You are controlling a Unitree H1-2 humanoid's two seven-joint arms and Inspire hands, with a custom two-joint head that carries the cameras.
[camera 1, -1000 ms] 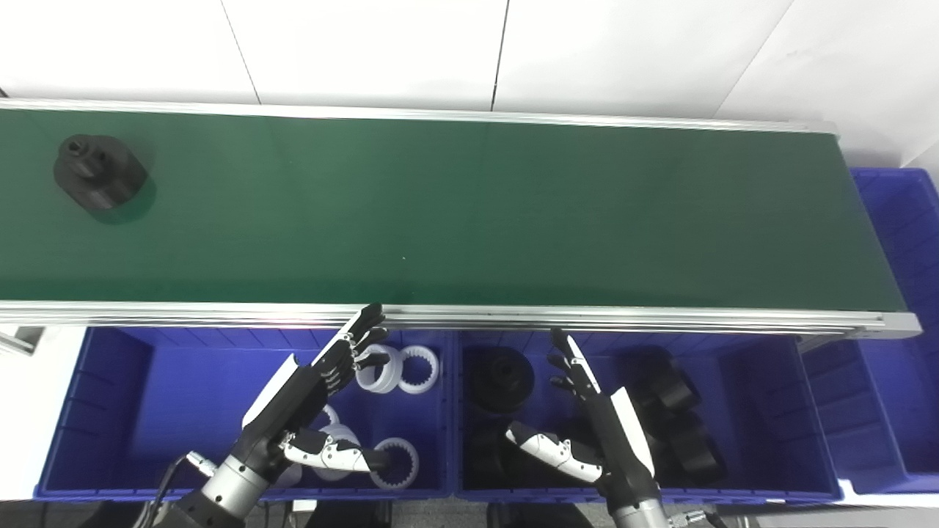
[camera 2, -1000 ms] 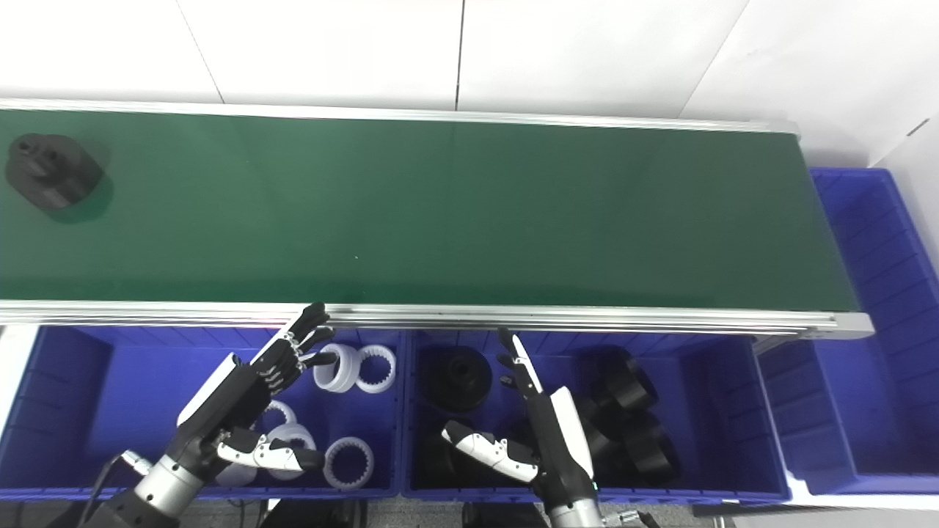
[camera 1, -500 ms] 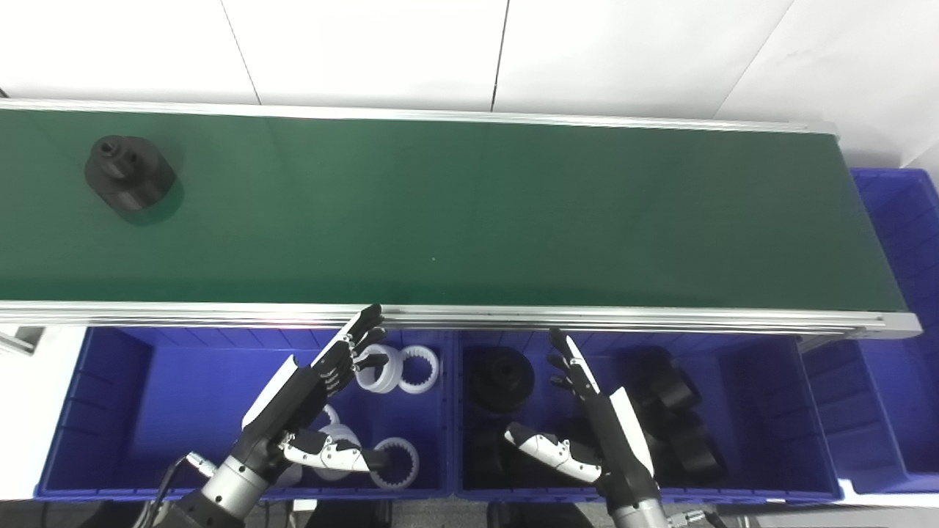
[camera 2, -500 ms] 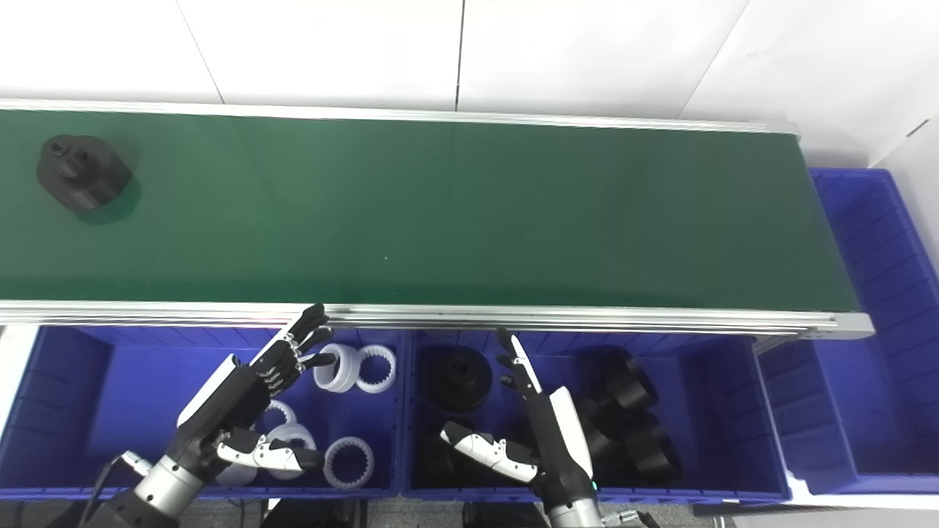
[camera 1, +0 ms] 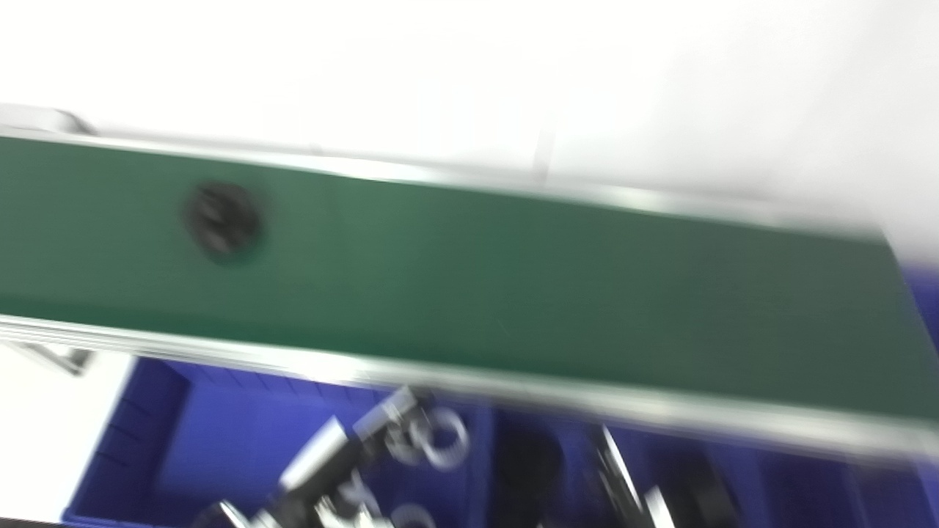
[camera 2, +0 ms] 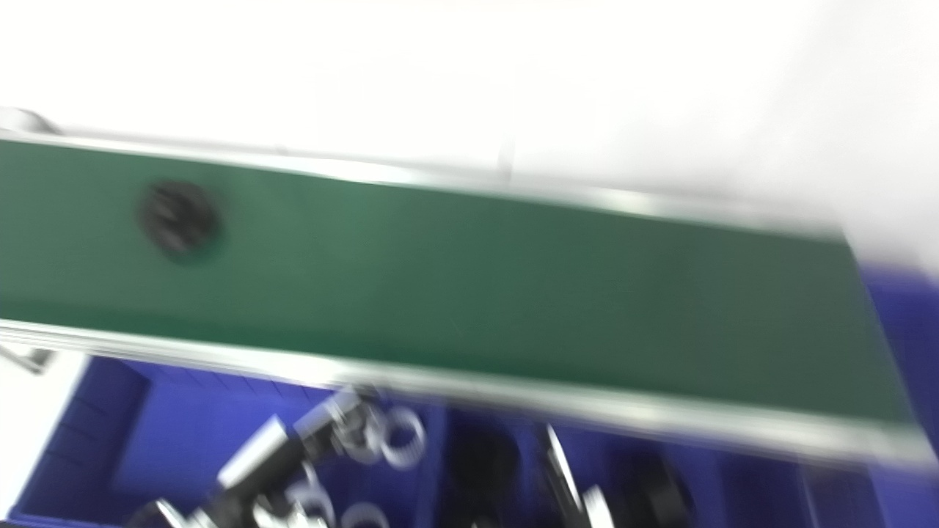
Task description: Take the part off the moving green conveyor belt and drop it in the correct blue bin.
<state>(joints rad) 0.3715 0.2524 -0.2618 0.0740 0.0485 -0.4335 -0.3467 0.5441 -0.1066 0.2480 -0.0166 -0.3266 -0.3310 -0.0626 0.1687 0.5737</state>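
Note:
Both views are smeared by motion. A black part (camera 1: 221,220) rides on the left portion of the green conveyor belt (camera 1: 513,293). My left hand (camera 1: 345,455) hovers low over the left blue bin (camera 1: 183,440), fingers stretched toward the belt's near rail, holding nothing. My right hand (camera 1: 623,491) sits at the bottom edge over the middle blue bin (camera 2: 748,484), a straight finger pointing up, also empty. Both hands are far from the black part.
White toothed rings (camera 1: 440,440) lie in the left bin, and dark parts (camera 1: 524,462) lie in the middle bin. The belt's silver near rail (camera 1: 587,400) runs between hands and belt. Another blue bin (camera 2: 902,293) sits past the belt's right end.
The camera has swung, tilting and blurring the whole picture. The black part has travelled further right along the belt. Both hands keep their places over the bins.

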